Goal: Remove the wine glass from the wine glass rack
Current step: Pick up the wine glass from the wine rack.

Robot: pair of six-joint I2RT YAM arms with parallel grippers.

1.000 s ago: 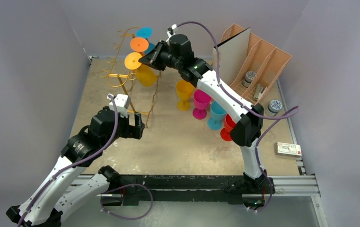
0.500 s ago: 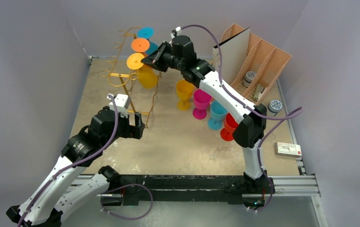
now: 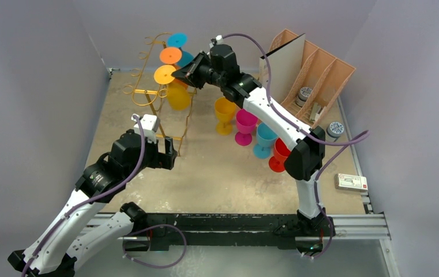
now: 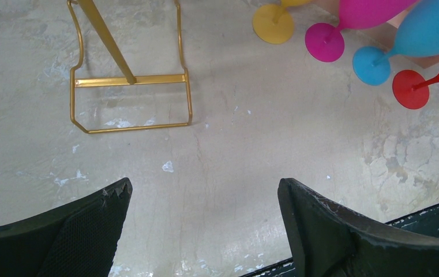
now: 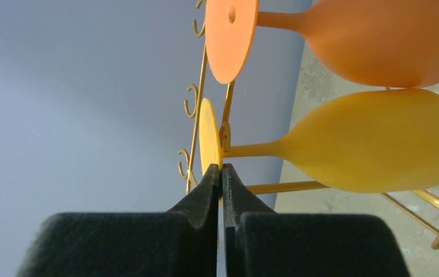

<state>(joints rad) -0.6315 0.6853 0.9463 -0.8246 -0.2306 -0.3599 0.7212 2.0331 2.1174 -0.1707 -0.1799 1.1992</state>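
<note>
Grey-lilac walls (image 3: 38, 69) enclosing tabletop on three sides. Beige mottled tabletop (image 3: 222, 179), scuffed, flecked white. Wine glass rack (image 3: 147, 95) upright at far left. Yellow wine glass (image 5: 372, 141) hung bowl-down on rack, just beside orange glass (image 5: 378, 40). Right gripper (image 5: 221, 170) fully closed, pinching foot rim of yellow wine glass. Left gripper (image 4: 204, 187) spread wide, holding nothing, above tabletop near rack base.

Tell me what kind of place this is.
Probably a robot lab test cell: left arm and right arm mounted on a rail at the table edge, plain grey walls boxing it in, and staged props such as a yellow wine glass hanging on a gold wire rack.
</note>
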